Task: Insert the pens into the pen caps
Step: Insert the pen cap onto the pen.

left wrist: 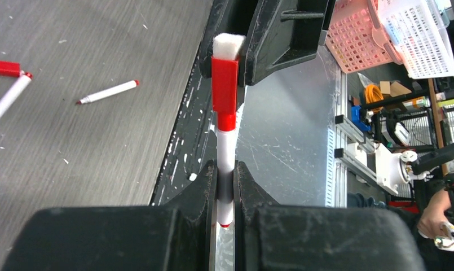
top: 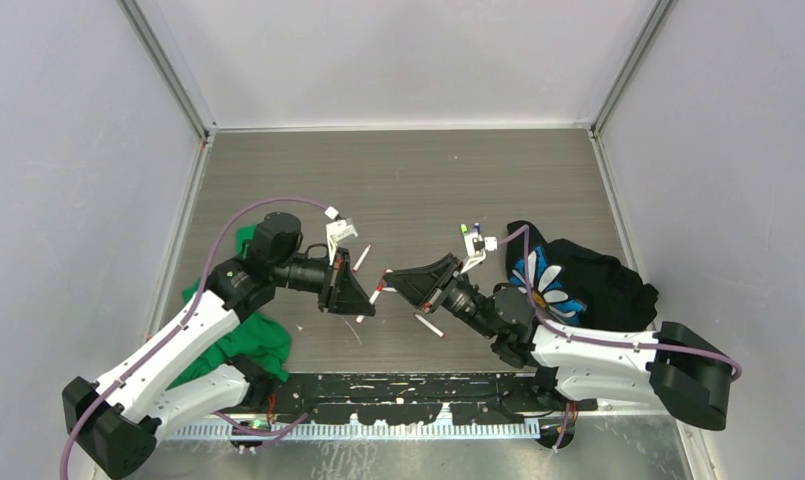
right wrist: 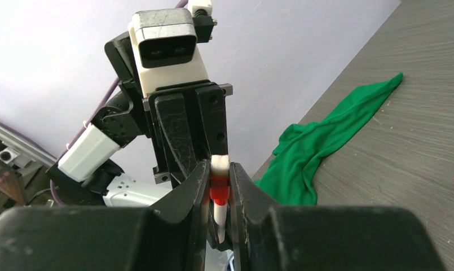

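A white pen (left wrist: 227, 152) hangs in the air between my two grippers above the table's near middle. My left gripper (left wrist: 225, 172) is shut on its barrel near the tail end. A red pen cap (left wrist: 224, 93) with a white felt top sits on the pen's other end. My right gripper (right wrist: 219, 172) is shut on that red cap (right wrist: 218, 191). In the top view the left gripper (top: 368, 300) and right gripper (top: 398, 284) meet tip to tip around this pen (top: 381, 290). Loose pens lie on the table (top: 361, 258) (top: 429, 325).
A green cloth (top: 246, 338) lies by the left arm and a black cloth with a flower print (top: 578, 282) by the right arm. Small green and blue bits (top: 468, 229) show beyond the right wrist. Three more pens (left wrist: 108, 91) (left wrist: 7, 95) lie on the table.
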Motion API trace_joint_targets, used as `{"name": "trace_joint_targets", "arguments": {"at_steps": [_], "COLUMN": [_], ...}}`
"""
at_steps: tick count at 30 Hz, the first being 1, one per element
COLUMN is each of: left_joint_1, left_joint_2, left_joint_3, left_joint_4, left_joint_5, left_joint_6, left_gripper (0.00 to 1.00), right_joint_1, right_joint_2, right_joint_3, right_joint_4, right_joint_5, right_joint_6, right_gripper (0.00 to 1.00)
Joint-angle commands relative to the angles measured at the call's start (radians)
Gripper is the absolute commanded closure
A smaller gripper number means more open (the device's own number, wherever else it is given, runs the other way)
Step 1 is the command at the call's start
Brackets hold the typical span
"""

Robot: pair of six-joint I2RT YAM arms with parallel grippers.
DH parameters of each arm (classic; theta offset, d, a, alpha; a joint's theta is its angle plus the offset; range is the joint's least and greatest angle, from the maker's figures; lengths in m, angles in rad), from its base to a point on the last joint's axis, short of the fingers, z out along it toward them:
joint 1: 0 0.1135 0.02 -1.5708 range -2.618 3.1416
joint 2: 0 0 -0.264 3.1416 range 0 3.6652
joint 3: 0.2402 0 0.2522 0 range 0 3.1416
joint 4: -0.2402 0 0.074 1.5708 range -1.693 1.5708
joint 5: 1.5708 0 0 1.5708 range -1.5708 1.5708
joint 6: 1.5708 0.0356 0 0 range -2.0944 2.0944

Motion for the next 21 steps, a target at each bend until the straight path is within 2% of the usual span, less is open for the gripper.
{"name": "trace_joint_targets", "arguments": {"at_steps": [1, 7, 12, 15, 21], "left_joint_1": [0.015, 0.016, 0.018, 0.018, 0.02], "left_joint_2": [-0.025, -0.057, -0.065, -0.056, -0.029], "left_joint_3": [0.046, 0.037, 0.031, 0.026, 0.026], "left_joint_4": [0.266, 0.268, 0.272, 0.302, 0.336], "left_joint_5": [-0.049, -0.084, -0.092, -0.049, 0.026], "left_joint_6": [-0.012, -0.006, -0.01, -0.038, -0.061], "left_gripper": [1.0, 1.0, 1.0, 1.0, 1.0], "right_joint_1": [0.097, 0.143, 0.16, 0.162, 0.163], "right_joint_2": [0.092, 0.146, 0.101, 0.065, 0.064], "right_joint_3": [-0.03, -0.057, -0.078, -0.07, -0.046], "right_joint_4": [-0.15, -0.164, -0.254, -0.316, -0.286], "right_joint_5": [-0.345, -0.403, -0.436, -0.469, -0.558], "right_joint_6": [0.004, 0.04, 0.036, 0.003, -0.017], "right_gripper": [0.99, 0.99, 0.99, 1.0, 0.99]}}
